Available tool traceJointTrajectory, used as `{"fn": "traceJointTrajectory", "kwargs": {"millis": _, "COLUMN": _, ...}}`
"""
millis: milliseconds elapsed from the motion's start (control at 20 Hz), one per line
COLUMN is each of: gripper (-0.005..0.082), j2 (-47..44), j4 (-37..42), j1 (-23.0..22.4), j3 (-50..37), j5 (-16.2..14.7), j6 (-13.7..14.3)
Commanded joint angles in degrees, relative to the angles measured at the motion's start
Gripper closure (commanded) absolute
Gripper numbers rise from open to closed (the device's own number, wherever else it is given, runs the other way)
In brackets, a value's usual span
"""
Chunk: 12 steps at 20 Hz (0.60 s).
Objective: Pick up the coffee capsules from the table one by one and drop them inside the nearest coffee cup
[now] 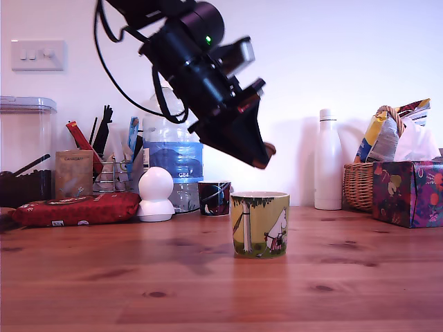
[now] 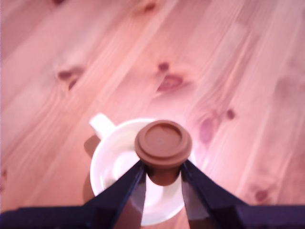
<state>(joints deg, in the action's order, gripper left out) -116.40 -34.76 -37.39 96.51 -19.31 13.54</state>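
A yellow-green coffee cup (image 1: 260, 225) with a white cartoon creature and a tree stands on the wooden table (image 1: 208, 290). My gripper (image 1: 263, 158) hangs tilted in the air right above the cup, shut on a brown coffee capsule (image 1: 269, 149). In the wrist view the coffee capsule (image 2: 163, 144) shows its round flat rim, pinched between the two dark fingers (image 2: 125, 183), with the coffee cup's white inside (image 2: 114, 167) directly beneath it. The cup's inside looks bare where it shows.
A small dark patterned cup (image 1: 214, 198) stands just behind the mug. Along the back wall are a water bottle (image 1: 173, 155), a white round object (image 1: 156, 194), a red packet (image 1: 76, 208), a white flask (image 1: 328, 160), a wicker basket (image 1: 360, 183) and a floral box (image 1: 408, 192).
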Motion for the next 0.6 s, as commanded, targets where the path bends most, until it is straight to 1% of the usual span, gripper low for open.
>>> {"fn": "traceJointTrajectory", "kwargs": {"millis": 0, "gripper": 0.0674, "j2": -2.5, "j4": -1.3, "j1": -0.3, "j3": 1.3, "j5": 0.9, "j6": 0.5}}
{"fn": "traceJointTrajectory", "kwargs": {"millis": 100, "gripper": 0.0675, "j2": -3.3, "j4": -2.1, "j1": -0.4, "j3": 1.5, "j5": 2.7, "j6": 0.8}}
{"fn": "traceJointTrajectory", "kwargs": {"millis": 150, "gripper": 0.0675, "j2": -3.3, "j4": -2.6, "j1": -0.4, "j3": 1.5, "j5": 3.0, "j6": 1.4}}
{"fn": "traceJointTrajectory", "kwargs": {"millis": 550, "gripper": 0.0675, "j2": -3.3, "j4": -2.9, "j1": -0.5, "j3": 1.6, "j5": 2.9, "j6": 1.5}}
